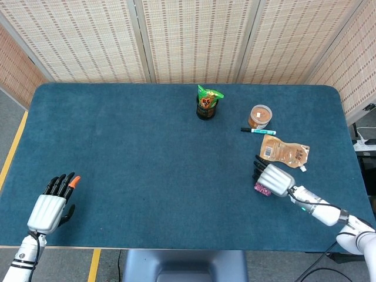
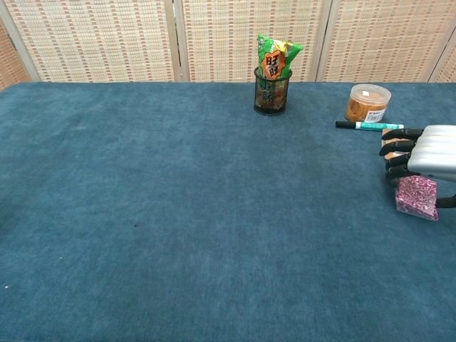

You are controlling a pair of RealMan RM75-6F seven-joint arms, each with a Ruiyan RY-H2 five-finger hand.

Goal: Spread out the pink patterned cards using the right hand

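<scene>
The pink patterned cards (image 2: 417, 197) form a small squared stack with a dense magenta-and-white print, lying flat on the table (image 1: 135, 153) at about 4 o'clock from its centre. The table is a rounded rectangle covered in napped teal felt. At 12 o'clock stands a black mesh cup (image 2: 271, 91) holding a glossy green snack packet (image 2: 277, 57). Toward 2 o'clock are a squat clear plastic jar (image 1: 259, 116) with brown contents, a slim teal-barrelled marker (image 1: 257, 130) and a flat tan spouted pouch (image 1: 284, 151). Pale woven-reed screen panels (image 1: 194, 38) close off the room behind; grey floor with a yellow line (image 1: 13, 154) shows at 9 o'clock.

The right hand (image 1: 271, 178) lies palm down over the cards, its white shell back upward and its dark fingers (image 2: 399, 150) extended toward 10 o'clock, close together; whether they press the stack cannot be told. The cards protrude from beneath the hand's near edge. The left hand (image 1: 51, 204) hovers above the table at 8 o'clock, palm down, its fingers straight and slightly fanned, holding nothing.
</scene>
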